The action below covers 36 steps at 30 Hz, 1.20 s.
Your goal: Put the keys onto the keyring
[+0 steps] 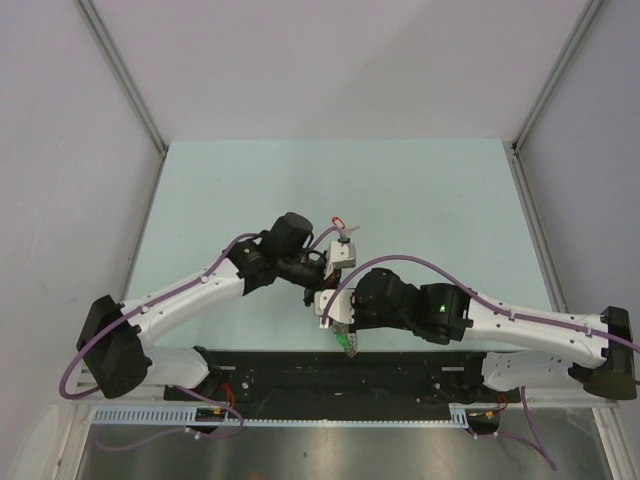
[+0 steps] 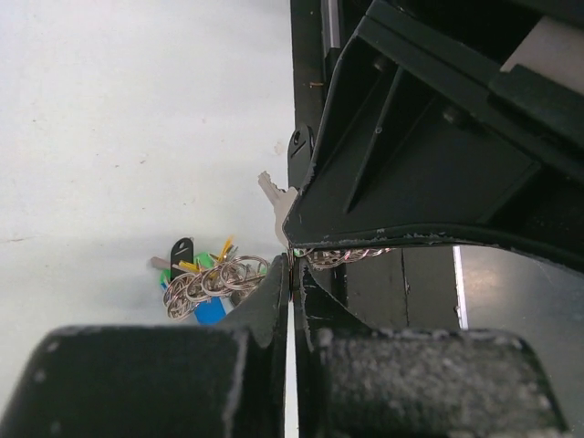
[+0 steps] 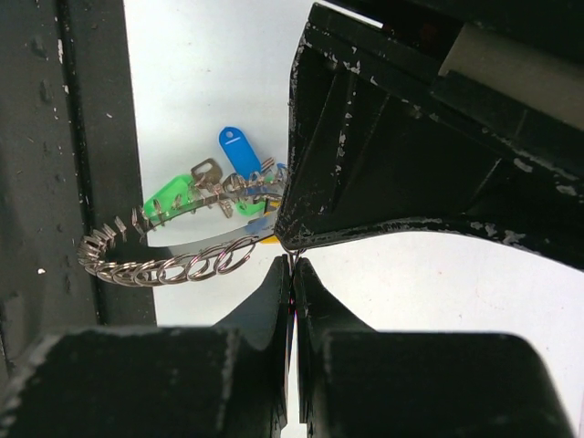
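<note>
My two grippers meet tip to tip above the table's near middle. The left gripper (image 2: 290,262) is shut on the thin wire of the keyring (image 2: 339,256), and so is the right gripper (image 3: 292,260). Small split rings (image 3: 164,269) are strung along the keyring's hoop. From it hang keys with green (image 3: 168,197) and blue (image 3: 239,151) tags; black (image 2: 181,253), blue and yellow tags show in the left wrist view. In the top view a green tag (image 1: 348,345) dangles under the grippers. A red-tagged key (image 1: 337,222) sits just beyond the left gripper (image 1: 335,275).
The black base rail (image 1: 330,375) runs along the near edge right under the hanging keys. The pale green table (image 1: 420,200) stretches away behind the arms. Grey walls and metal posts (image 1: 125,75) close the sides.
</note>
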{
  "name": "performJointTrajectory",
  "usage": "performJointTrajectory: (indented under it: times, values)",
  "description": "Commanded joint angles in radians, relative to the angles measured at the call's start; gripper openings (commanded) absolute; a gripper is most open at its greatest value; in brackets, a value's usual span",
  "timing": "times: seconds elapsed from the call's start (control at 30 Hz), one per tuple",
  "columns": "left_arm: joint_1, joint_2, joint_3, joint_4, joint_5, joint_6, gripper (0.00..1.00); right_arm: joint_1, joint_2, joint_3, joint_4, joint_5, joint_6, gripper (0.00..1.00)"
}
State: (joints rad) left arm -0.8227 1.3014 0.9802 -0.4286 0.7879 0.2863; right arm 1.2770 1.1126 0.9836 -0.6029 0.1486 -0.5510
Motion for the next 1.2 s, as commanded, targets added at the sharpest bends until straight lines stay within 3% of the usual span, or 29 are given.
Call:
performJointTrajectory:
  times: [0.0, 0.4, 0.87, 1.03, 1.17]
  values:
    - [0.0, -0.066, -0.001, 0.079, -0.012, -0.038, 0.0, 0.004, -0.023, 0.055, 0.011, 0.034, 0.017, 0.0]
    - [0.042, -0.292, -0.126, 0.341, -0.16, -0.28, 0.0, 0.008, -0.129, -0.023, 0.009, 0.049, 0.137, 0.0]
    - [0.022, -0.393, -0.322, 0.767, -0.308, -0.501, 0.0, 0.033, -0.146, -0.094, 0.213, 0.072, 0.161, 0.0]
    - [0.011, -0.433, -0.452, 0.977, -0.421, -0.593, 0.0, 0.027, -0.187, -0.158, 0.348, 0.12, 0.171, 0.0]
    - [0.002, -0.461, -0.544, 1.108, -0.515, -0.665, 0.0, -0.008, -0.185, -0.166, 0.359, 0.089, 0.169, 0.0]
